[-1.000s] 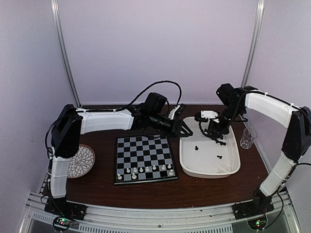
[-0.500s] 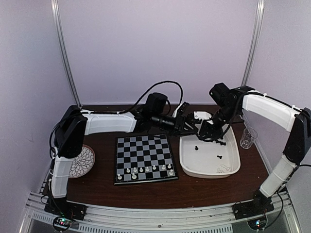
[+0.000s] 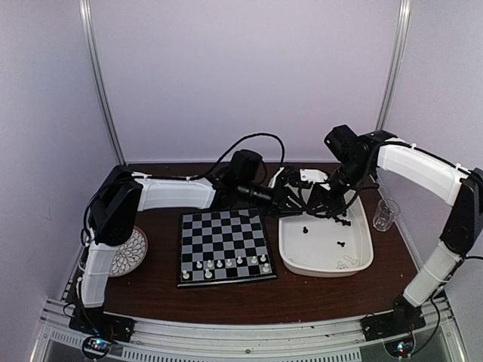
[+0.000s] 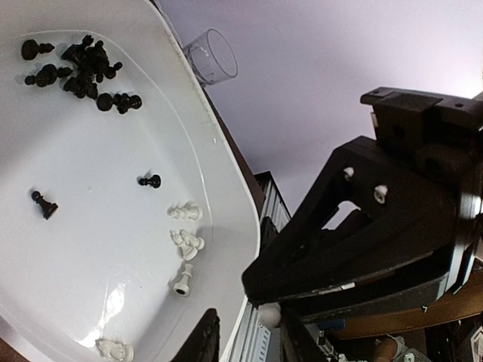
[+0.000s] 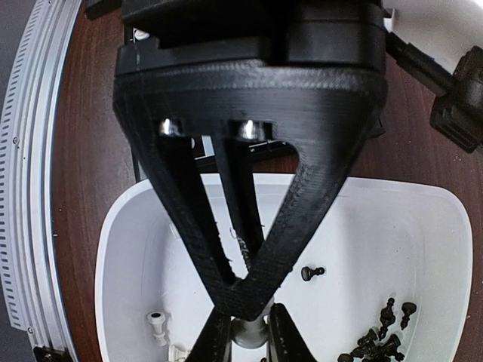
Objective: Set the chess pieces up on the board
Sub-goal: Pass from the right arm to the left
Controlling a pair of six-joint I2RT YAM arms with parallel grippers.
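Note:
The board [image 3: 223,240] lies left of the white tray [image 3: 362,264], with a row of white chess pieces [image 3: 226,264] on its near squares. My right gripper [image 3: 320,205] hangs over the tray's far left part, shut on a white piece [image 5: 249,337]. My left gripper [image 3: 302,199] reaches in beside it. In the left wrist view its jaws [image 4: 247,343] stand open round the piece's round head [image 4: 269,315]. Loose black pieces [image 4: 87,64] and white pieces [image 4: 185,241] lie in the tray [image 4: 98,188].
A clear plastic cup [image 3: 386,214] stands right of the tray. A round patterned plate [image 3: 126,251] lies left of the board. The right arm's black finger frame [image 4: 362,234] fills the right of the left wrist view.
My left arm has moved only slightly right. My right gripper has shifted a little left, so the two grippers now meet.

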